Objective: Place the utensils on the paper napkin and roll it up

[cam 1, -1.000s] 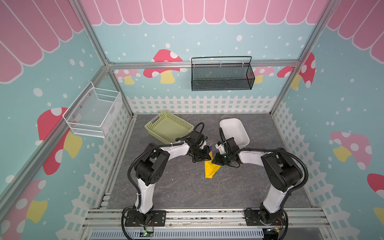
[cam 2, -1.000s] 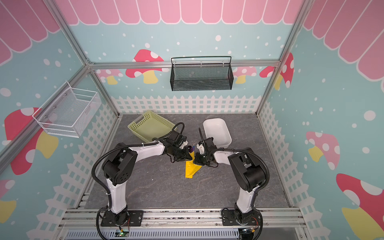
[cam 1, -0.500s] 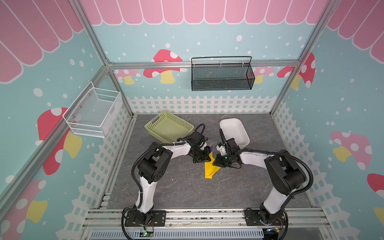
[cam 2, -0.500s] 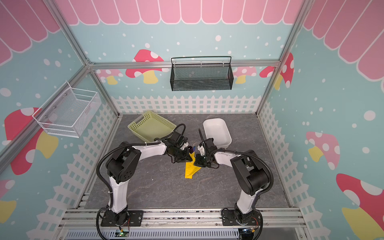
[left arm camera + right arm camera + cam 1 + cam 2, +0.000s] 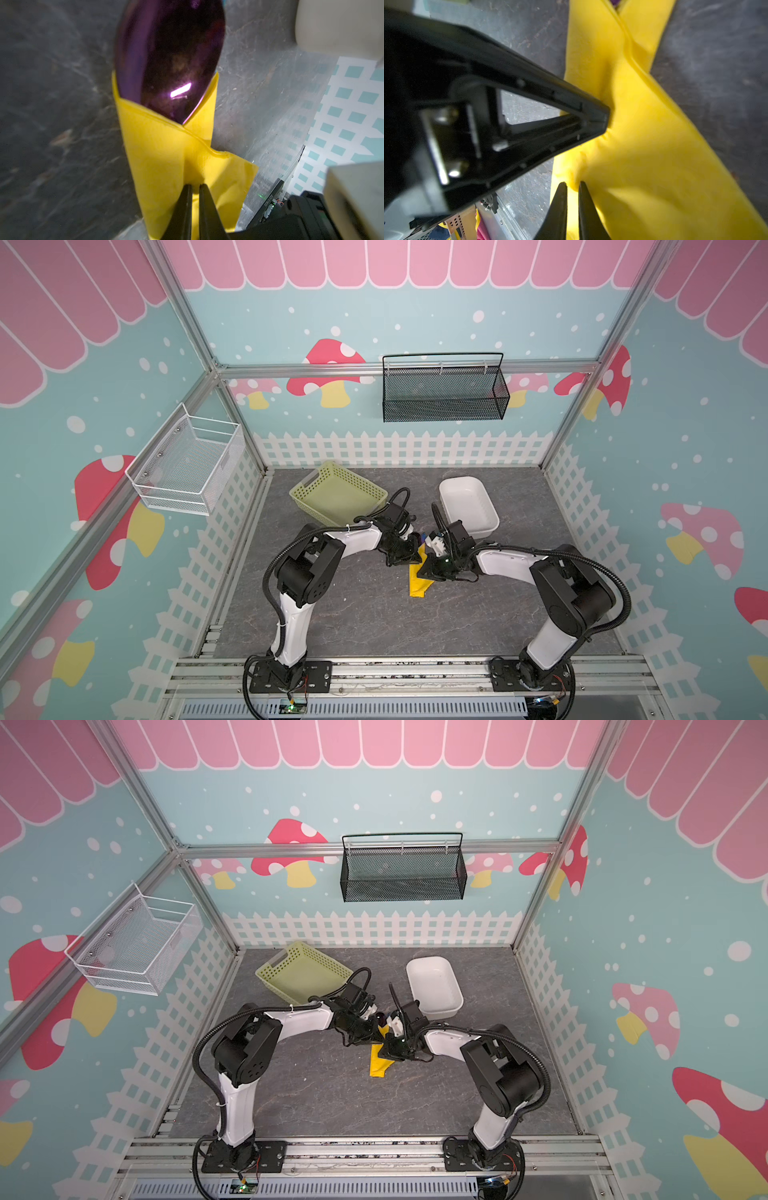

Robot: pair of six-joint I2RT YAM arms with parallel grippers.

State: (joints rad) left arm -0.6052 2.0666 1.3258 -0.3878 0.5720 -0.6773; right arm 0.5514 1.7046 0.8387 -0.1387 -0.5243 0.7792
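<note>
**One paper napkin point(image 5: 417, 587) bundle, two arms attending**

**Top views**
- Paper napkin: bright yellow, wrapped into a narrow strip. It lies on the grey tabletop point(image 5: 353, 614) near the middle and shows in both top views point(image 5: 379, 1067). The far end is under the two hands and the near end lies free.
- Left hand point(image 5: 409, 558): low on the strip's far part, reaching in from the left.
- Right hand point(image 5: 428, 570): just beside it, reaching in from the right. Neither hand's grip can be read from up here.
- Spoon point(image 5: 380, 1017): dark purple, with the bowl showing past the strip's far end, between the two wrists.
- Green basket point(image 5: 309, 479): perforated, behind the left arm, apart from the napkin.
- White tub point(image 5: 467, 502): behind the right arm, apart from the napkin.
- Wall fittings: black mesh shelf point(image 5: 444, 393) on the back wall and white wire basket point(image 5: 187, 468) on the left wall.

**Left wrist view**
- Spoon point(image 5: 170, 58): the shiny purple bowl comes out of the napkin's open end.
- Paper napkin point(image 5: 158, 149): two flaps cross just below the bowl.
- Left hand point(image 5: 195, 187): the tips are almost together, pinching a raised ridge of the napkin.

**Right wrist view**
- Paper napkin point(image 5: 654, 155): fills most of the frame, creased.
- Right hand point(image 5: 572, 184): the tips are close with a narrow gap, at a puckered edge of the napkin. Cannot tell whether they clamp it.
- Left hand's fingers point(image 5: 550, 116): the tip presses into the napkin nearby and dents it.
</note>
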